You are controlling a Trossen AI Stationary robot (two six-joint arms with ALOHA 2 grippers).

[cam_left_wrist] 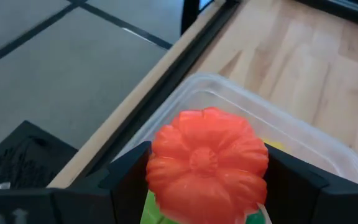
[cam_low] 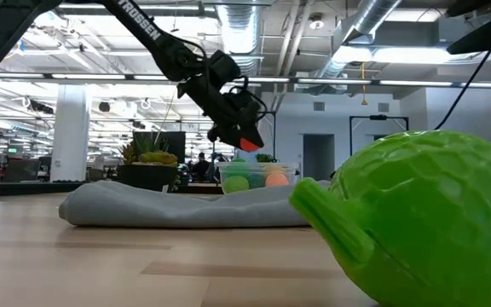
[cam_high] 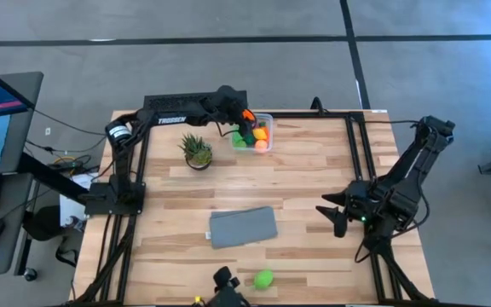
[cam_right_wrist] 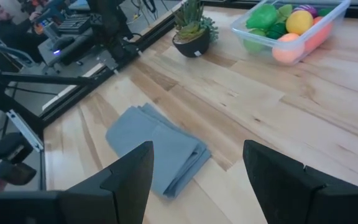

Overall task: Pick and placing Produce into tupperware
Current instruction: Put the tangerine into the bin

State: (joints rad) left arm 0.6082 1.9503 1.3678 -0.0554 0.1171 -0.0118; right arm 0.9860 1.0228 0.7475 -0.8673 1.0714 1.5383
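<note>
"TROSSEN" lettering on left arm [cam_high: 173,120]. Light wood table [cam_high: 314,170]; grey floor around, open office behind. Left gripper [cam_left_wrist: 207,180] above tub [cam_high: 254,132] at far edge, clamped on orange-red ribbed toy [cam_left_wrist: 207,163]. Tub holds green, orange, yellow produce. Right gripper [cam_right_wrist: 197,180] idle, fingers apart, right side. Green toy [cam_low: 416,217] fills low view. Grey cloth [cam_high: 242,227], plant [cam_high: 196,151].

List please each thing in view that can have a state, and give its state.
left gripper: shut on the red-orange toy, above the tub
red-orange toy: held, not yet in the tub
tupperware tub: open, partly filled with produce
green toy: lying alone at the table's near edge
grey cloth: folded, flat on the table
right gripper: open, empty, waiting over the table's right side
</note>
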